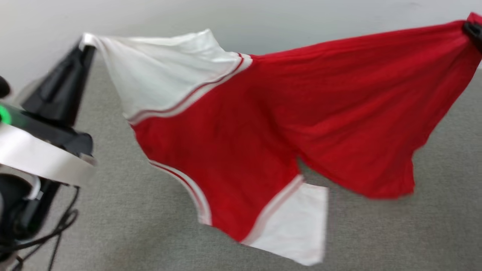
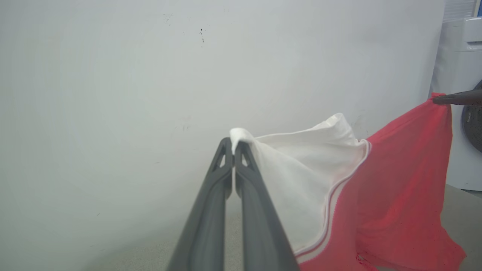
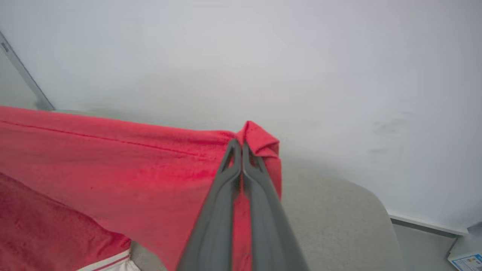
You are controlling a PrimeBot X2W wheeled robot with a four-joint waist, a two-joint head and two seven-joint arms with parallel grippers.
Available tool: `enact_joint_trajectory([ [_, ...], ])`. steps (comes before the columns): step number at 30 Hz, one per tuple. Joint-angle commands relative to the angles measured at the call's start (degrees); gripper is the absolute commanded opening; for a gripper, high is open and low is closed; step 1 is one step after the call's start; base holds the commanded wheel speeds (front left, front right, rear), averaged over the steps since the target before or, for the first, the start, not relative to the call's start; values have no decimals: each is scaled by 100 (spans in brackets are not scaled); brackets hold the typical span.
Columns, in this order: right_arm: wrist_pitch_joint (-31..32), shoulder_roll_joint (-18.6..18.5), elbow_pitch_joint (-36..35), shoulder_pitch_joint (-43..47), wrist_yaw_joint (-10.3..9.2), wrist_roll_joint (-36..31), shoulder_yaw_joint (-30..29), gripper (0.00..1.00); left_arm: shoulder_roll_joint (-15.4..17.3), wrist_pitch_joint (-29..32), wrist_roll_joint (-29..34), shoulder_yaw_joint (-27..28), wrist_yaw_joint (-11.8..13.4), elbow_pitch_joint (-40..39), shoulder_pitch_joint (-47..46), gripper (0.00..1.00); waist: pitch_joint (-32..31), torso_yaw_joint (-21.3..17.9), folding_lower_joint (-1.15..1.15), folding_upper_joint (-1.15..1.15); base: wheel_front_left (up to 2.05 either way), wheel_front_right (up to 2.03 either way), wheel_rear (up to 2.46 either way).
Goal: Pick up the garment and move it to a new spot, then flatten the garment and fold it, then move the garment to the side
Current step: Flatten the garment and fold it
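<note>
Garment [image 1: 241,143] hangs in the air above the grey, felt-like tabletop [image 1: 113,226], one loose white sleeve [image 1: 297,226] dangling nearest. Soft red knit with striped trim [image 1: 188,98] stretches up between both tools. The left tool [image 2: 233,145] is pinched on the other sleeve's cuff, and the right tool [image 3: 241,145] is clamped on a red corner. This looks like the carrying step; next it needs lowering, spread flat. A plain pale wall [image 2: 113,75] stands behind.

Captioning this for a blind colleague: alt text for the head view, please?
A red garment with white sleeves hangs stretched between the left hand, shut on a white sleeve, and the right hand, shut on a red corner, above a grey surface.
</note>
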Motion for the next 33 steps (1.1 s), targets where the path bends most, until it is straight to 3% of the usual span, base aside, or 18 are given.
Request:
enact_joint_trajectory([
  [1,-43,44,-78,-70,-4,46,-29,0,39,-49,38,88,46,-8,-112,0,-38,-83,0,0,0,0,0],
  [12,-149,202,-739,-284,-4,-24,-359,0,109,-358,300,652,147,251,-1040,0,224,-275,0,0,0,0,0],
  [17,-185,248,-965,-525,-5,-124,-551,0,169,-409,422,796,-20,466,-1729,0,644,-299,0,0,0,0,0],
  [23,-275,253,-1101,-1039,-6,-350,-561,0,366,-272,613,802,-464,923,-2781,0,1342,-331,0,0,0,0,0],
  [24,-353,177,-1038,-1385,-6,-488,-498,0,407,-124,671,703,-787,1247,-3403,0,1729,-320,0,0,0,0,0],
  [30,-588,113,-550,-2298,-7,-779,-306,0,193,171,1051,299,-1515,2333,-5090,0,2427,-271,0,0,0,0,0],
  [31,-588,113,-550,-2298,-7,-779,-306,0,193,171,1051,299,-1515,2333,-5090,0,2427,-271,0,0,0,0,0],
  [33,-707,175,-240,-2629,-7,-855,-243,0,74,163,1309,126,-1761,2755,-5711,0,2621,-273,0,0,0,0,0],
])
